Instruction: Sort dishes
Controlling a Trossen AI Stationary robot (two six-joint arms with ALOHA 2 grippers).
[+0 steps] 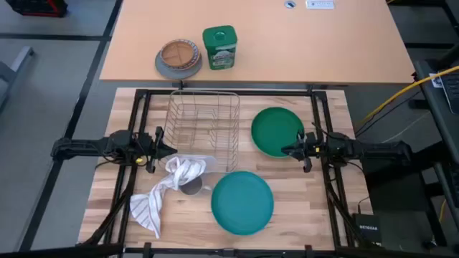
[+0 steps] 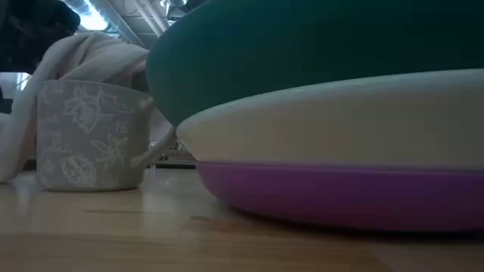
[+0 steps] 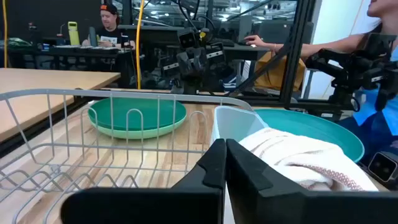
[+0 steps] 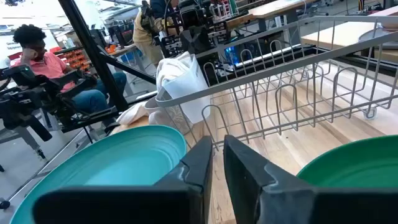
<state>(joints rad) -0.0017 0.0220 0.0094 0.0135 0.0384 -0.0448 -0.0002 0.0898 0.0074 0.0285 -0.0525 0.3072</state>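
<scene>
A teal plate lies on the table near the front edge. In the low view the teal plate rests on a white plate, which rests on a smaller purple plate on the table. A darker green plate lies flat to the right of the wire rack. My left gripper is shut and empty, left of the rack, above the cloth. My right gripper is slightly open and empty, over the green plate's near right rim; it also shows in the right wrist view.
A wire dish rack stands mid-table between the arms. A white striped cloth lies draped over a small cup at front left. A tan and grey divided plate and a green canister stand on the far table. People sit beyond the table.
</scene>
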